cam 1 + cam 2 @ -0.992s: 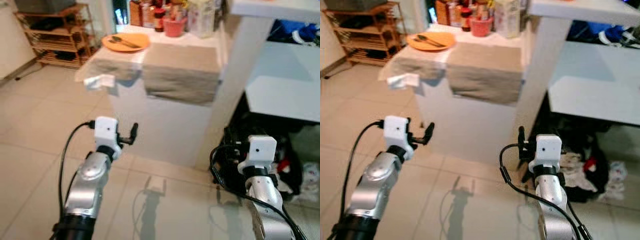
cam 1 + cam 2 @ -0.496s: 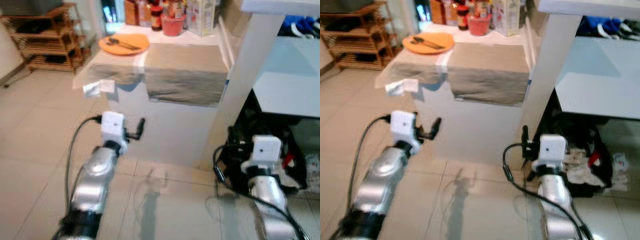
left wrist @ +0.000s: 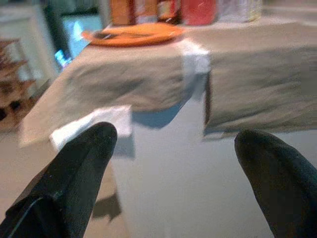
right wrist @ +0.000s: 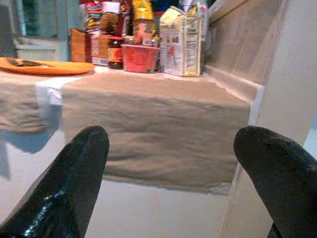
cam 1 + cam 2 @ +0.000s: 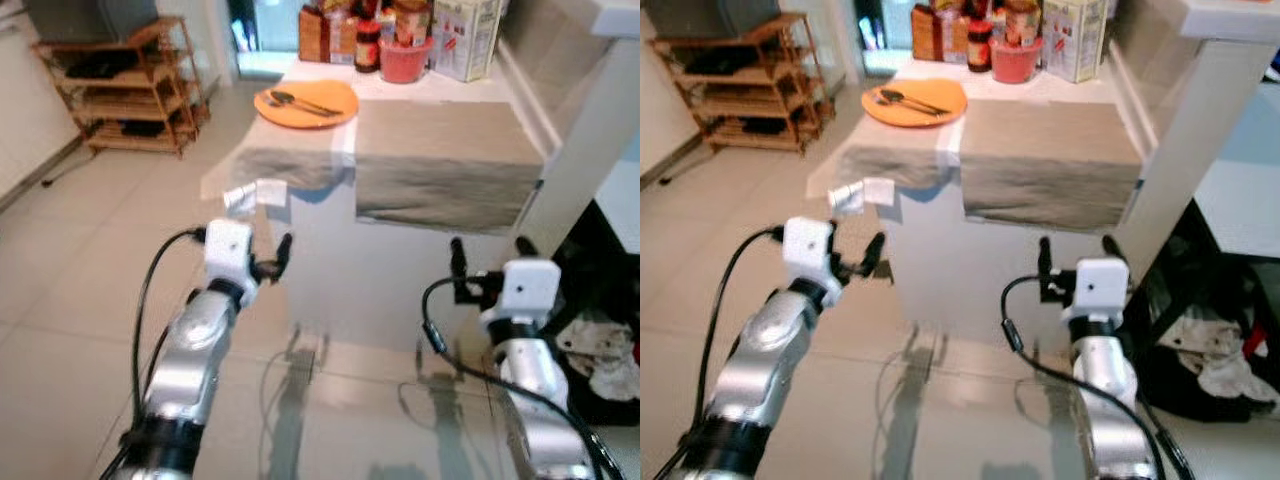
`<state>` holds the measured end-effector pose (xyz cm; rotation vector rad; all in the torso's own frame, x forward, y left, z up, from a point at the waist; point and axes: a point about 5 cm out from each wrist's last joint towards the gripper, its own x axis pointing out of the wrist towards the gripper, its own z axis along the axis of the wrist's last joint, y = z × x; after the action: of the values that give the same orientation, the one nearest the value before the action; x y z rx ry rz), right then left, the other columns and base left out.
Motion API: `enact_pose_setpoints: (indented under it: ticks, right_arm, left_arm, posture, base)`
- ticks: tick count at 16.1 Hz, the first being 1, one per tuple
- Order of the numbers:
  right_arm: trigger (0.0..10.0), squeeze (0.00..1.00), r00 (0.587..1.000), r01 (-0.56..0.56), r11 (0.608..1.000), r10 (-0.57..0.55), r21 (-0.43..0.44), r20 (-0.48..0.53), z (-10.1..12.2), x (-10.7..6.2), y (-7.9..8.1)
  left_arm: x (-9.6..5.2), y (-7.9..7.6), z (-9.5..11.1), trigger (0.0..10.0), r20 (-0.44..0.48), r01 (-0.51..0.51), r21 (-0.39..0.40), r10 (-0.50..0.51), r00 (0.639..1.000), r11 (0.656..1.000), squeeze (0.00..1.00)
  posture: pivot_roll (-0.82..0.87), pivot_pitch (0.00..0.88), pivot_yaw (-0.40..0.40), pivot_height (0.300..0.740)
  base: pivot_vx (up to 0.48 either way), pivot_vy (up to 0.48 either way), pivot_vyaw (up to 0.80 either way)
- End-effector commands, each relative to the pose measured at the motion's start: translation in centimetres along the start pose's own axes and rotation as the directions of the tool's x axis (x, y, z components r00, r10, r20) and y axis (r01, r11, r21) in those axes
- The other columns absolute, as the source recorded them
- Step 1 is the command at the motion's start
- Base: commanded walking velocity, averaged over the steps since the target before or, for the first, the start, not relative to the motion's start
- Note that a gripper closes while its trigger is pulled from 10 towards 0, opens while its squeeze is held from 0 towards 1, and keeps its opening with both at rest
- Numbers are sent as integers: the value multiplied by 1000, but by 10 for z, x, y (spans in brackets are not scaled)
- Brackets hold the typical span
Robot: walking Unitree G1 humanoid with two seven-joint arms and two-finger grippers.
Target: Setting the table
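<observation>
Table [image 5: 330, 250] apparently nearer than before, both grippers' fingers [image 3: 74, 168] spread, empty.

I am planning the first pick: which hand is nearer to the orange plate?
Left. The left hand is below the table's near-left corner, on the orange plate side. The right hand is below the opposite corner.

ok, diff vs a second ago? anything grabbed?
Nothing grabbed. The whole view has shifted, so the camera moved, not the objects. The left gripper and right gripper remain open and empty before the table. The orange plate and placemats lie as before.
</observation>
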<state>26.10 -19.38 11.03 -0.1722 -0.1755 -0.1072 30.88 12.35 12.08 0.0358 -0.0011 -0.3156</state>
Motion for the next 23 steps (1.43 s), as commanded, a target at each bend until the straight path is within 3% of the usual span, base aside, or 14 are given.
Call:
enact_pose_setpoints:
  ticks: [1, 12, 18, 23]
  right_arm:
    - [10000, 0, 1000, 11, 1000, -11, 8, 28, 7, 4, 0]
    - [10000, 0, 1000, 2, 1000, -2, 0, 16, 2, 1, 4]
    - [10000, 0, 1000, 1, 1000, -1, -4, 17, 2, 0, 4]
    - [10000, 0, 1000, 1, 1000, -1, -5, 6, 0, -3, 4]
  left_arm:
    - [2, 2, 5, 10000, 3, 4, 40, -4, 1000, 999, 0]
    - [6, -1, 4, 10000, -9, 46, 79, -46, 999, 996, 0]
    - [8, 2, 9, 10000, 16, 15, 74, -16, 1000, 997, 0]
    - [8, 0, 8, 10000, 8, 18, 63, -19, 1000, 998, 0]
  posture:
    - [-18, 0, 39, 740]
    - [-17, 0, 42, 740]
    - [-21, 0, 46, 740]
    - [-22, 0, 47, 740]
  base:
    - [334, 345, 0]
    - [461, 23, 0]
    - [0, 0, 0]
    - [0, -444, 0]
